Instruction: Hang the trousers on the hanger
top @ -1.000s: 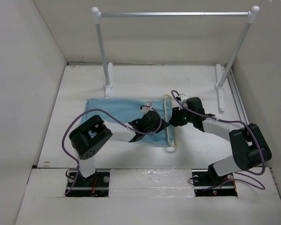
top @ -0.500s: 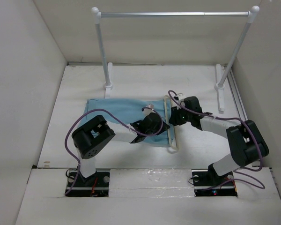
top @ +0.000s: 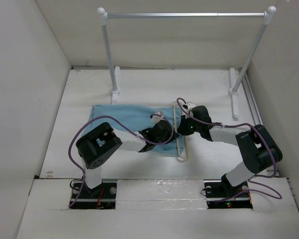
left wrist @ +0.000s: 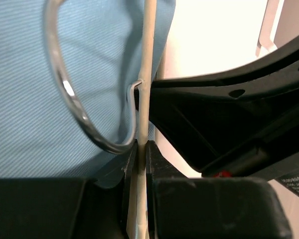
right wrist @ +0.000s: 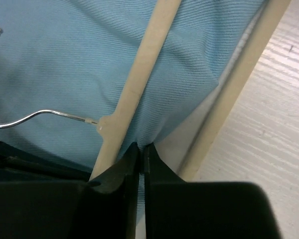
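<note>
The light blue trousers lie flat on the table, and the beige hanger lies over their right edge. My left gripper is shut on the hanger's thin bar; its wire hook curves over the trousers. My right gripper meets it from the right and is shut on a fold of the trousers, between the hanger's two bars. The right gripper's black body fills the left wrist view's right side.
A white-posted metal clothes rail stands at the back, its feet on the table behind the trousers. White walls close in left, right and back. Purple cables loop over both arms.
My right gripper has closed on the trousers' right edge at the hanger. The hanger has shifted slightly left. My left gripper stays shut on the hanger.
</note>
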Robot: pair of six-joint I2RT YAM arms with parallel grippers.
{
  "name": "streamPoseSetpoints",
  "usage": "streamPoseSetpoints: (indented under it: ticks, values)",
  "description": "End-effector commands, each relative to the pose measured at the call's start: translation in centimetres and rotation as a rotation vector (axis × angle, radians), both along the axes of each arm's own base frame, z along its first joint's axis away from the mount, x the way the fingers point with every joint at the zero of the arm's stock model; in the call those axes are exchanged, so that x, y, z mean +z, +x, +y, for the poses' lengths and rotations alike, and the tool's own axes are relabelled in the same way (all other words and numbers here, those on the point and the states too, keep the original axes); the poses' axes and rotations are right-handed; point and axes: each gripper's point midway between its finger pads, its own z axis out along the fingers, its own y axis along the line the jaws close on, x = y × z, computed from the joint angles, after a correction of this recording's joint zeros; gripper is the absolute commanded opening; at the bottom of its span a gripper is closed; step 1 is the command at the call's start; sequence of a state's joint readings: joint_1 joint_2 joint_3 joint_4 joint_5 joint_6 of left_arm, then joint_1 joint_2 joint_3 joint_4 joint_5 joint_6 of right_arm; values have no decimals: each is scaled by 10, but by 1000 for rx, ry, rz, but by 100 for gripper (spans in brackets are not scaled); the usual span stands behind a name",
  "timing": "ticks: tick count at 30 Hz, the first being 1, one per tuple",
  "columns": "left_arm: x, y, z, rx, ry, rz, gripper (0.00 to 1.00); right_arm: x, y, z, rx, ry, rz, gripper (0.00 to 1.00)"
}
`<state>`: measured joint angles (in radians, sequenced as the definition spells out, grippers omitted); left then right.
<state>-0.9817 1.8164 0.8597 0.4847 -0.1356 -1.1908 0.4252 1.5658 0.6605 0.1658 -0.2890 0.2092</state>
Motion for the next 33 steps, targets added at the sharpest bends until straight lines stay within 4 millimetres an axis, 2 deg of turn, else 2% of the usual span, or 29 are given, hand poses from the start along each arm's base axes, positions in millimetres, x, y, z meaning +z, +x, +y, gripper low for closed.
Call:
streamPoseSetpoints:
  ticks: [1, 2, 5, 9, 10, 11, 12, 13, 15, 16, 17, 20, 22, 24, 25, 26, 27, 28, 29, 30, 31, 33]
  values:
    - [16, 4, 5, 4, 45, -50, 0, -1, -17, 21, 60, 84, 35, 6]
    - [16, 5, 7, 9, 55, -58, 0, 2, -17, 21, 65, 89, 23, 0]
    - [14, 6, 14, 13, 100, -73, 0, 19, -11, 14, 42, 106, -19, 0]
    - [12, 8, 29, 12, 166, -88, 0, 61, 9, -10, 13, 91, -126, 0]
    - [15, 11, 34, 7, 178, -107, 0, 64, 11, -24, -13, 71, -108, 0]
    - [12, 14, 41, 13, 197, -107, 0, 83, 17, -30, -18, 69, -151, 0]
    - [9, 11, 45, 2, 221, -105, 0, 87, 17, -38, -15, 51, -157, 0]
    - [9, 14, 52, 5, 240, -115, 0, 89, 20, -55, -49, 37, -150, 0]
    - [7, 14, 61, 12, 283, -127, 0, 101, 24, -71, -55, 27, -174, 0]
    - [9, 14, 63, 8, 292, -138, 0, 100, 22, -79, -72, 19, -154, 0]
    - [7, 14, 66, 2, 313, -144, 0, 100, 26, -97, -113, 7, -152, 0]
    - [4, 15, 77, 29, 370, -132, 0, 98, 27, -125, -179, -10, -132, 0]
    - [1, 14, 84, 46, 401, -116, 0, 91, 22, -137, -185, -50, -123, 0]
    - [1, 16, 88, 54, 424, -123, 0, 82, 18, -140, -187, -74, -99, 0]
    - [2, 18, 87, 57, 429, -123, 0, 74, 14, -140, -180, -77, -77, 4]
    - [2, 19, 88, 63, 442, -123, 0, 68, 12, -137, -168, -68, -63, 18]
    - [2, 19, 87, 57, 448, -124, 0, 66, 11, -127, -124, -21, -66, 35]
    - [1, 20, 85, 50, 449, -125, 0, 53, 8, -123, -103, -1, -27, 63]
    - [6, 22, 80, 44, 435, -132, 0, 46, 6, -119, -94, 16, -10, 71]
    - [8, 24, 77, 44, 426, -136, 0, 45, 10, -117, -89, 33, -21, 76]
    - [11, 25, 75, 45, 420, -140, 0, 34, 10, -114, -85, 32, 12, 80]
    - [14, 25, 76, 48, 423, -143, 0, 33, 18, -111, -71, 49, 16, 81]
